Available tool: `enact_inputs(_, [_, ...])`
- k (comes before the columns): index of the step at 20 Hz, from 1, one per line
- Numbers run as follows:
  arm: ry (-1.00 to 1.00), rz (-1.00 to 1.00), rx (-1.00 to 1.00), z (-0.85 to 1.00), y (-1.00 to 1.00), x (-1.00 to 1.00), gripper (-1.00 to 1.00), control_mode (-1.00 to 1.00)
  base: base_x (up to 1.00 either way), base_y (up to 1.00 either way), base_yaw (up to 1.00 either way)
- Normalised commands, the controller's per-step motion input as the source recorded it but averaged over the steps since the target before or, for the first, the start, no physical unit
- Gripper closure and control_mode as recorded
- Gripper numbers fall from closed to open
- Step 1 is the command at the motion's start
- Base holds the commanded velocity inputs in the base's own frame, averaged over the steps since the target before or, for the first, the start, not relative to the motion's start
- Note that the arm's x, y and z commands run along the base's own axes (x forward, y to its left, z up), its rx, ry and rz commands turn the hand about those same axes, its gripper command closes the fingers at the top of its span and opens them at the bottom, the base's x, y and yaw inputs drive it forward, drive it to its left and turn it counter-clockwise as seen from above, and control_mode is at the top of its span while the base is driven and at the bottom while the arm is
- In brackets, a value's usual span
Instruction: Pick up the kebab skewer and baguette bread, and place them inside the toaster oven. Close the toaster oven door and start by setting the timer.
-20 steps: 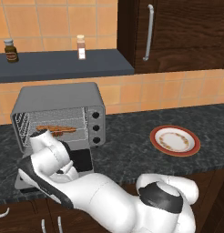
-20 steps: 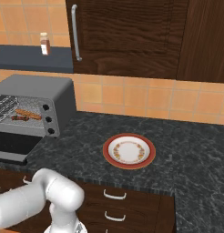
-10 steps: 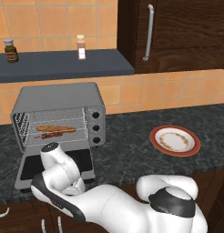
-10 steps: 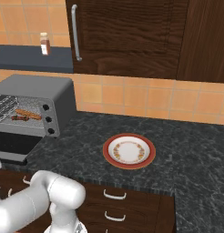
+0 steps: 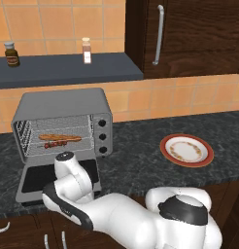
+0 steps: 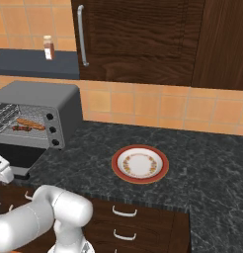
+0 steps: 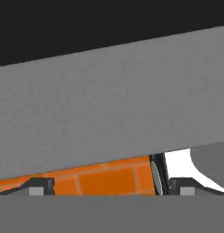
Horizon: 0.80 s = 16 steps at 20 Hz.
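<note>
The toaster oven [image 5: 63, 109] [image 6: 42, 106] stands at the left of the counter. Its door [image 5: 36, 179] [image 6: 17, 157] lies folded down flat. On the wire rack inside rest the baguette bread [image 5: 60, 137] [image 6: 30, 122] and, just in front of it, the kebab skewer [image 5: 55, 144] [image 6: 22, 128]. My wrist [image 5: 68, 168] hangs over the door's front right part. In the hand view my gripper [image 7: 111, 187] is open and holds nothing, with its fingertips [image 7: 41, 186] wide apart. A flat grey surface [image 7: 109, 104] sits very close ahead, with orange tiles below it.
A red-rimmed plate [image 5: 186, 150] [image 6: 140, 164] lies on the dark counter right of the oven. Two small bottles [image 5: 86, 50] [image 5: 12, 53] stand on the shelf above. Dark cabinets with a handle [image 5: 159, 34] hang at the upper right, and drawers [image 6: 124, 212] sit below the counter.
My wrist has swung down and to the right, from in front of the oven's opening to the outer part of the lowered door. The food and the door have not moved.
</note>
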Motion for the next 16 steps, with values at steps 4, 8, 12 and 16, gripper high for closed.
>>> enact_inputs(4, [-0.06, 0.26, 0.05, -0.13, 0.01, -0.29, -1.0, -1.0, 0.0, 0.0, 0.0])
enact_inputs(8, [-0.06, 0.15, 0.05, -0.04, 0.0, -0.14, -1.0, -1.0, 0.0, 0.0, 0.0])
enact_inputs(12, [-0.02, 0.09, 0.04, -0.16, 0.0, 0.19, -1.0, -1.0, 0.0, 0.0, 0.0])
enact_inputs(16, [-0.04, 0.06, 0.04, -0.25, 0.0, 0.21, -1.0, -1.0, 0.0, 0.0, 0.0])
